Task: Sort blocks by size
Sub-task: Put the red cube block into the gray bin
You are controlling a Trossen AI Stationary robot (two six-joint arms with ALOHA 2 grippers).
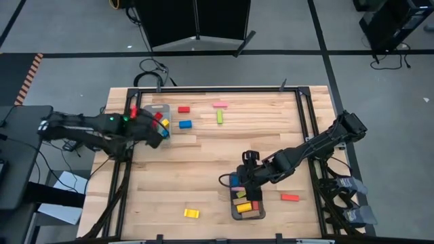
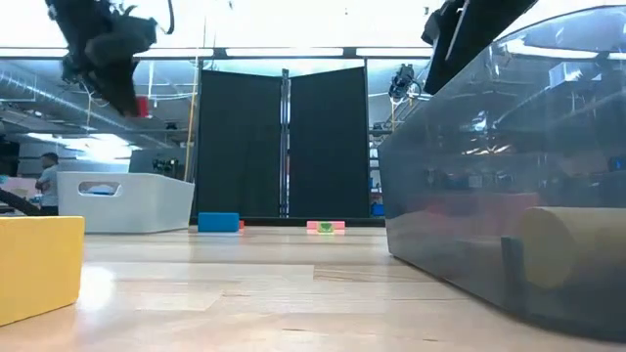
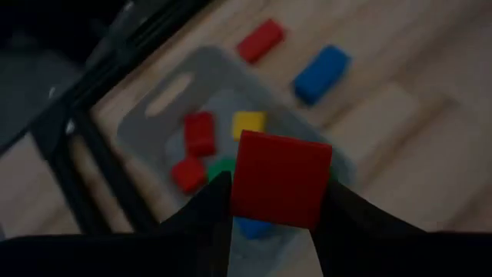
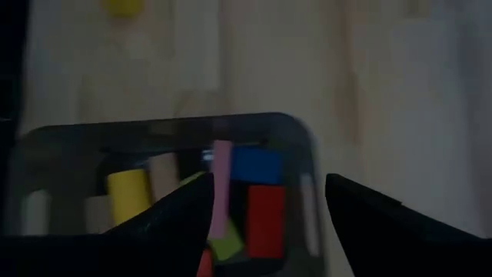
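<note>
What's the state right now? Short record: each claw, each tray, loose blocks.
left claw: shut on red block, above far-left tray
right claw: open, empty, over near tray
far-left tray contents: red, yellow, green and blue pieces
near tray contents: yellow, pink, blue and red pieces
loose on table: red bar, blue bar, pink bar, green bar, yellow block, another red bar

Left hand (image 3: 273, 204) clamped, right hand (image 4: 269, 208) spread
</note>
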